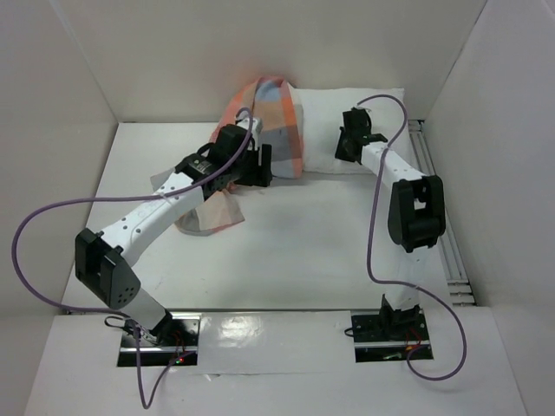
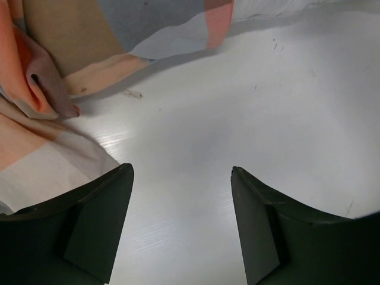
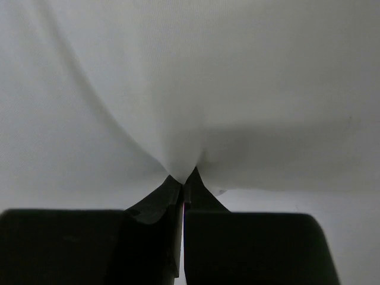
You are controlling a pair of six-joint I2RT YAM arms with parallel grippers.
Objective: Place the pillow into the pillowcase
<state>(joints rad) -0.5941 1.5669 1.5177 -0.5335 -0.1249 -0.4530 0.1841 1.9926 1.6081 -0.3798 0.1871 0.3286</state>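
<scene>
The white pillow (image 1: 342, 117) lies along the back wall, its left end inside the checked pillowcase (image 1: 270, 121). The rest of the pillowcase trails down to the left under my left arm. My right gripper (image 1: 349, 146) is shut on the pillow's near edge; in the right wrist view the jaws (image 3: 184, 178) pinch a fold of the white pillow (image 3: 196, 89). My left gripper (image 1: 258, 165) is open and empty, well above the table beside the pillowcase's hem (image 2: 107, 59). Its fingers (image 2: 95, 219) hold nothing.
White walls close in the table at the back and both sides. A metal rail (image 1: 442, 217) runs along the right edge. A purple cable (image 1: 373, 225) loops off each arm. The arm bases sit at the near edge.
</scene>
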